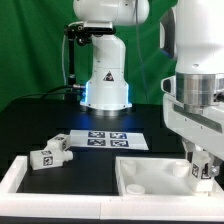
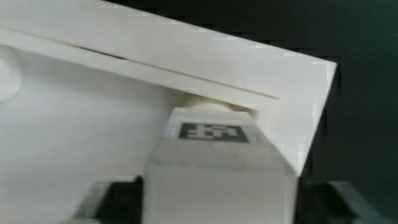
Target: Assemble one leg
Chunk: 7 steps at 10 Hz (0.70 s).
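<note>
The gripper (image 1: 203, 170) is hovering over the tabletop panel (image 1: 150, 180), fingers spreading around the leg (image 2: 217, 131). It should be turning back to grip again, without nudging that seated leg.

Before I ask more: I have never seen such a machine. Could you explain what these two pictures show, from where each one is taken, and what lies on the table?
The machine is a white robot arm. Its end effector has two fingers. One picture comes from a camera standing off the arm. The other comes from a camera on the wrist, looking past the fingers. On the black table lie a large white panel, a flat marker board and spare legs. In the wrist view, one leg with a square tag sits between the fingers, its end at the panel's corner. Whether the fingers grip it, I cannot tell.
</note>
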Available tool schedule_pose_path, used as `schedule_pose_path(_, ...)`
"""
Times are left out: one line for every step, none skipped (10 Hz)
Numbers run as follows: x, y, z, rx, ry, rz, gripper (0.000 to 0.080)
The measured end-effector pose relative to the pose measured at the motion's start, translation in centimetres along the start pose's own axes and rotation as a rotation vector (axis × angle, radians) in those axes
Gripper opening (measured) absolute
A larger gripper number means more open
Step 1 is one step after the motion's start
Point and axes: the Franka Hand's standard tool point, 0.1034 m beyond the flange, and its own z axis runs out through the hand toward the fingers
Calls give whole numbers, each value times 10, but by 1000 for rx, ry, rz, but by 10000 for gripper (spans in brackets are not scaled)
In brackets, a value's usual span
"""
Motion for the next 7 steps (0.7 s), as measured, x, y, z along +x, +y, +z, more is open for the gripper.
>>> schedule_pose_path(-5,0,0,-18,-1,-168,527)
schedule_pose_path(-13,-1,0,-39,-9,-287,624)
schedule_pose_path(-10,0,-1,-35,-8,-330,642)
schedule_pose_path(-8,0,-1,-36,-7,-400,642)
schedule_pose_path(-8,0,-1,-36,-8,-452,648)
schedule_pose_path(-7,1,-1,-47,0,-586,648)
schedule_pose_path(-5,2,-1,-80,31,-799,649)
